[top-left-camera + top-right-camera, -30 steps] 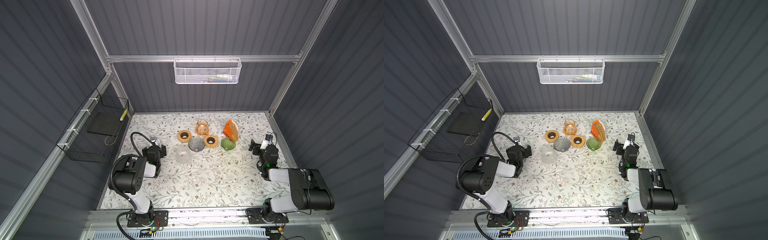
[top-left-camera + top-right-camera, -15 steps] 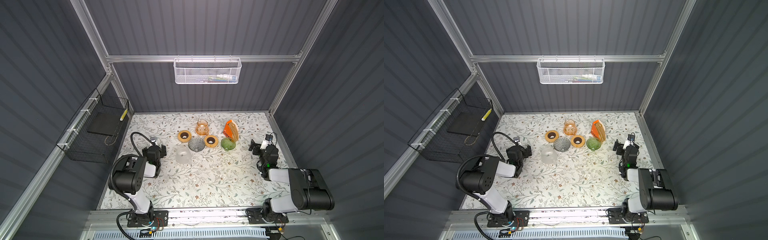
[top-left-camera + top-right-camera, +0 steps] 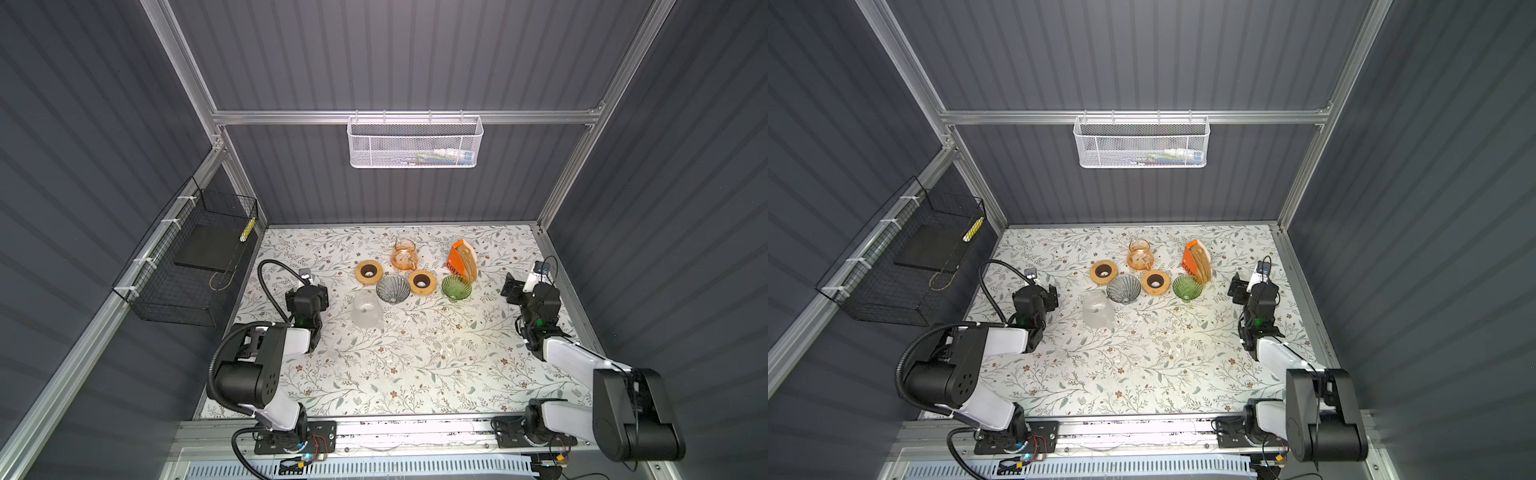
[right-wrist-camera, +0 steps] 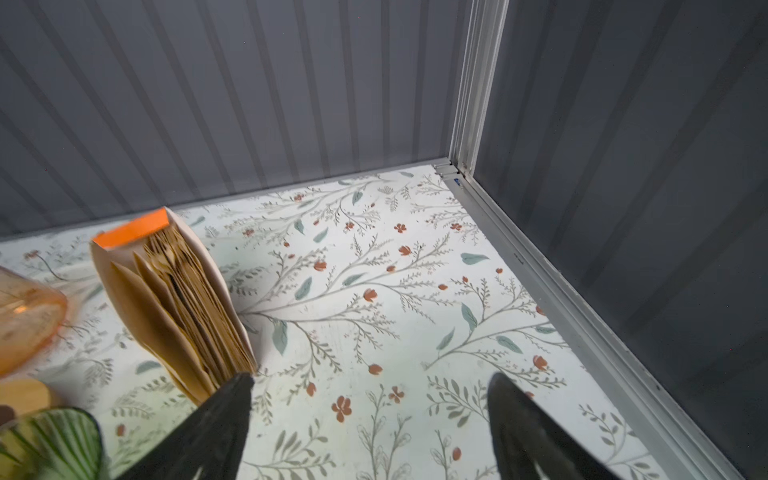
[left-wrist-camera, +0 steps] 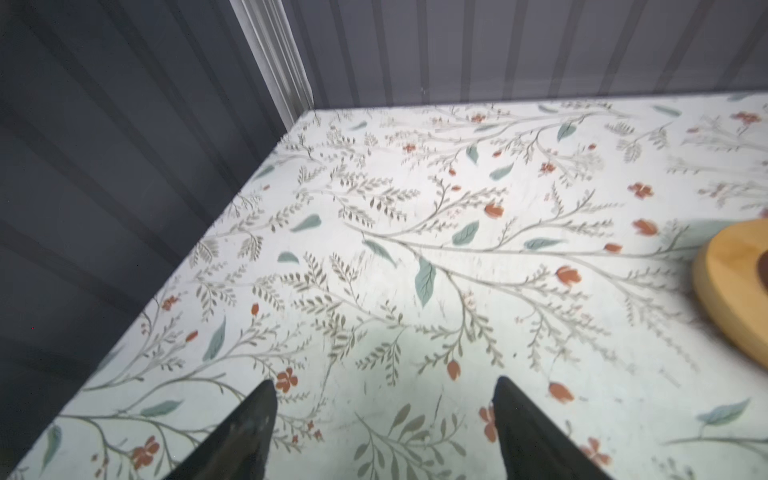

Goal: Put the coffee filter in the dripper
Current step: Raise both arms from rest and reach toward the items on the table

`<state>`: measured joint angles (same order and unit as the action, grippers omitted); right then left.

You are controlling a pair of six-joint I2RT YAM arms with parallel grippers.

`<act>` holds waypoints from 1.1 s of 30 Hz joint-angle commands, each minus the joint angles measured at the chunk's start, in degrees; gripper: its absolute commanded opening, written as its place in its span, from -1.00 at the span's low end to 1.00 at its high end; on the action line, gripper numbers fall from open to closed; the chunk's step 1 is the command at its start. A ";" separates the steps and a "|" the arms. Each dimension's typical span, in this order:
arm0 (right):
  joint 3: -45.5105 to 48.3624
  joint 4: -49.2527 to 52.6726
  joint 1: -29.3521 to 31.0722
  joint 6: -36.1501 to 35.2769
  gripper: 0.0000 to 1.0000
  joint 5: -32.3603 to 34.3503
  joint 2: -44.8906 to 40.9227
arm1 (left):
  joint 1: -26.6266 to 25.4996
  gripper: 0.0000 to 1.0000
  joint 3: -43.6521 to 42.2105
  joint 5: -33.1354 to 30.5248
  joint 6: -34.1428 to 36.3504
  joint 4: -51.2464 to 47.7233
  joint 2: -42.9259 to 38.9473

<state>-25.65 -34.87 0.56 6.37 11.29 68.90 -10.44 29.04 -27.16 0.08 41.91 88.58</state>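
Brown paper coffee filters stand fanned in an orange-and-white box at the back right. A green ribbed glass dripper sits just in front of the box. A grey ribbed glass dripper sits near the middle. My right gripper hovers low to the right of the box, open and empty. Both of its fingertips are clear of the box. My left gripper is open and empty over bare table at the left.
Two wooden rings flank the grey dripper, and one of them shows in the left wrist view. An orange glass server stands behind them, a frosted clear vessel in front. Grey walls and metal rails bound the table.
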 commanded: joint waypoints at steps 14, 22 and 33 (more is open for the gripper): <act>-24.35 33.05 22.49 4.31 0.51 -0.17 3.99 | -7.53 0.36 25.92 12.73 -16.89 -48.53 -12.61; -39.64 36.53 27.92 6.11 0.40 -4.10 23.00 | -7.51 0.38 28.40 19.50 -22.49 -54.41 -14.31; -56.30 39.40 30.07 7.91 0.21 -7.56 43.11 | -7.49 0.42 29.76 26.69 -25.13 -56.50 -12.35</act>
<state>-79.07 2.42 30.55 13.04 5.32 109.71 -18.02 57.17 -3.07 -23.90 -12.91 75.88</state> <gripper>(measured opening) 0.606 0.710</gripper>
